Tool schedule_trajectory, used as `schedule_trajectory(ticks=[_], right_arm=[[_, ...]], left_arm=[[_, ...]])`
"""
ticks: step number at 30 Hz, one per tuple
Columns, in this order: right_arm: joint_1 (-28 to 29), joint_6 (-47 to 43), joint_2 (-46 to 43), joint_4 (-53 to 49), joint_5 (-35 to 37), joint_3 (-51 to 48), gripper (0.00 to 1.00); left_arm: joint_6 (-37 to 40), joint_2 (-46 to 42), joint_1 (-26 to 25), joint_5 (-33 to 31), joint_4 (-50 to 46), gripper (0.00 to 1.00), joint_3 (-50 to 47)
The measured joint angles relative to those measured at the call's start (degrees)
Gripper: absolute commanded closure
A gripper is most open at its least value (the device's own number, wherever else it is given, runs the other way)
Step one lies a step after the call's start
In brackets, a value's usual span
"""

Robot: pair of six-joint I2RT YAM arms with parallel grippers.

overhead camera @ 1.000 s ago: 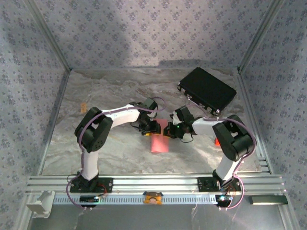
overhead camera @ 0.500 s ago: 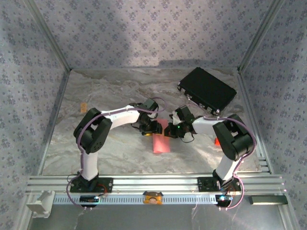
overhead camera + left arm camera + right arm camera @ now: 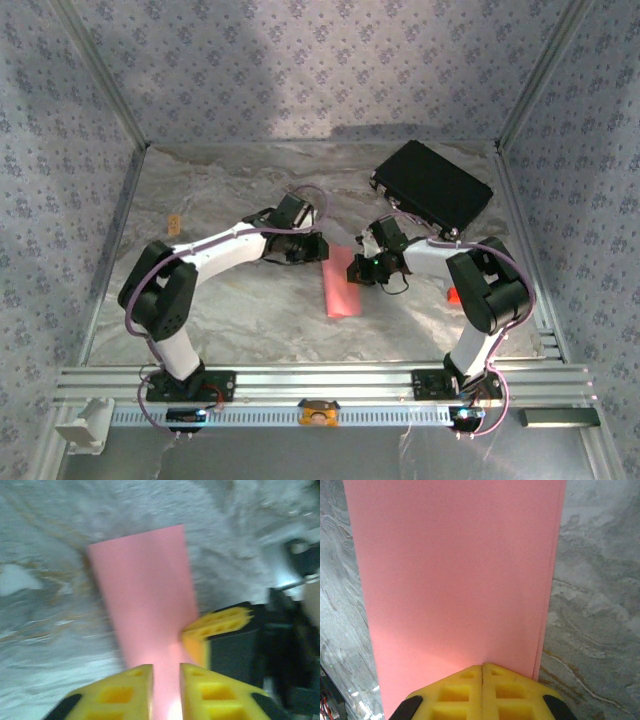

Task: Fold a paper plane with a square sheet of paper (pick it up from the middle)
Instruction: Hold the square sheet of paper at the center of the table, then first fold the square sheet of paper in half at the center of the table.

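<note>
Left gripper (image 3: 166, 672): I see its two yellow fingers (image 3: 132, 682) drawn close, with a narrow slit between them and pink showing through it. I cannot tell whether they nip the paper or only stand over it.
Right gripper (image 3: 482, 667): clenched, pads flush together. The tip sits at the 6 o'clock edge of the pink strip in its own wrist view. I cannot tell whether any paper is caught between the pads.
Sheet of paper (image 3: 340, 290): it lies flat on the table as a long narrow strip near the middle of the top view, running from about 12 to 6 o'clock with a slight lean. In the right wrist view, two layers show along its 3 o'clock edge (image 3: 551, 580).
Grippers on the sheet: from above, the left gripper (image 3: 318, 250) is at the strip's 11 o'clock end. The right gripper (image 3: 357, 270) is at its 2 o'clock side. In the left wrist view, one right finger (image 3: 217, 625) touches the strip's 3 o'clock edge.
Table (image 3: 240, 310): grey marbled surface.
Black case (image 3: 432, 188): at 1 o'clock from the strip, well apart.
Orange tag (image 3: 173, 222): small, at 10 o'clock, well apart.
</note>
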Motion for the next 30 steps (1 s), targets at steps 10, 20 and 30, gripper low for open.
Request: schedule_trajectory(ticks=[10,20,30], right_arm=[[-0.1,0.0,0.1,0.0,-0.1,0.0,1.00],[-0.2,0.0,0.3,0.0,-0.4,0.1,1.00],[-0.3,0.2,0.3,0.0,-0.4,0.1,1.00]], left_arm=[[-2.0,5.9,0.0,9.2,8.0,1.00,-1.2],[-2.3,8.4,0.3,10.7,10.8,1.00,-3.6],[-1.6,9.6,2.1,10.7,12.5,1.00,-8.4]])
